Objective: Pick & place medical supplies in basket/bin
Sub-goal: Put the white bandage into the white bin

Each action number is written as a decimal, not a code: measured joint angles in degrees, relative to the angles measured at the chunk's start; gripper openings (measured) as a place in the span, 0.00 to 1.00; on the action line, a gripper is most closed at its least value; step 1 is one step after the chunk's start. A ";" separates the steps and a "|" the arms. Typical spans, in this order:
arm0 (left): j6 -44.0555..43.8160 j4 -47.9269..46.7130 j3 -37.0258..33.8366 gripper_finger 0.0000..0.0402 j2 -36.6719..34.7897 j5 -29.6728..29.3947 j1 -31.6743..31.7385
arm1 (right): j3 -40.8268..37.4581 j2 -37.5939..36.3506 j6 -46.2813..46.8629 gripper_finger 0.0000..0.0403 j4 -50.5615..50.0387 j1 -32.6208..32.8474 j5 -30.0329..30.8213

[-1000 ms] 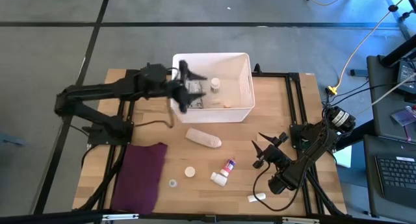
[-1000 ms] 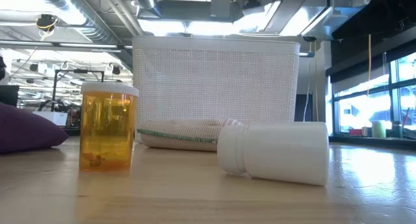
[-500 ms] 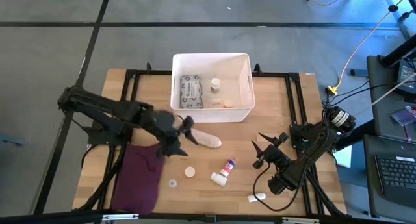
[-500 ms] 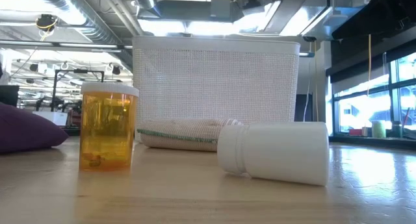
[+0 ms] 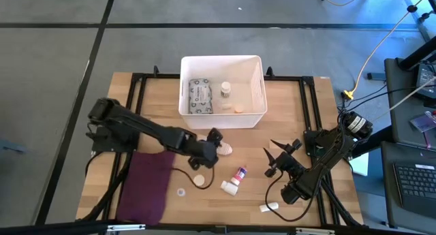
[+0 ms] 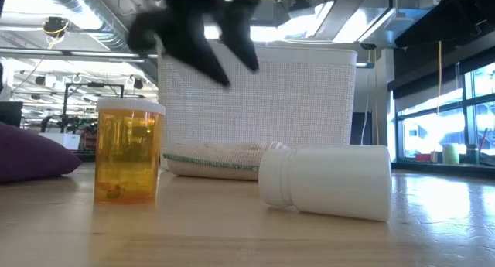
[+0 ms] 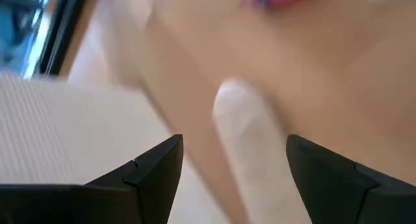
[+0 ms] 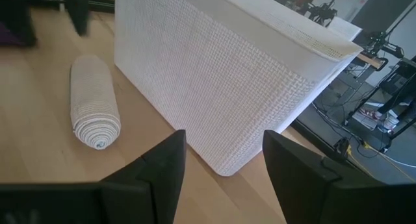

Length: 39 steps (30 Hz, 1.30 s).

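Observation:
My left gripper [image 5: 216, 145] is open and hovers over the beige bandage roll [image 5: 225, 150], which lies on its side on the table just near the white bin [image 5: 257, 92]. In the left wrist view the roll [image 7: 250, 130] shows between the two fingers [image 7: 153, 174]. The low view has the gripper [image 6: 238, 72] well above the roll [image 6: 220, 160]. A grey-green packet [image 5: 199, 97] and a small bottle [image 5: 225, 90] lie in the bin. My right gripper [image 5: 271, 159] waits open at the table's right.
Near the roll lie a pink-labelled tube [image 5: 240, 173], a white bottle [image 5: 229, 187], two round caps [image 5: 198, 181] and a white piece [image 5: 269, 207]. A maroon cloth [image 5: 146, 184] covers the near left. The low view shows an amber bottle [image 6: 128, 151] standing upright.
My left gripper has left the bin, swung toward the table's near side and then right along the table to the bandage roll, coming into the low view from above. The grey-green packet now lies uncovered in the bin. The right arm has kept still.

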 joint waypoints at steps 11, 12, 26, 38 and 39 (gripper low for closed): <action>0.02 -0.05 -0.04 0.66 10.05 -8.10 2.00 | 0.00 0.00 0.01 0.51 0.00 0.00 -0.08; -0.02 -0.03 -0.04 0.66 10.49 -8.12 2.08 | 0.00 0.00 0.01 0.51 0.00 0.00 -0.10; -7.94 0.02 -0.02 0.66 11.18 0.11 3.07 | 0.00 0.00 0.01 0.51 0.00 0.00 -0.14; -7.96 1.39 -0.02 0.66 11.18 2.53 3.06 | 0.00 0.00 0.02 0.51 0.02 0.00 -0.14; -7.96 1.74 -0.02 0.66 11.18 2.53 3.05 | 0.00 0.00 0.02 0.51 0.02 0.00 -0.14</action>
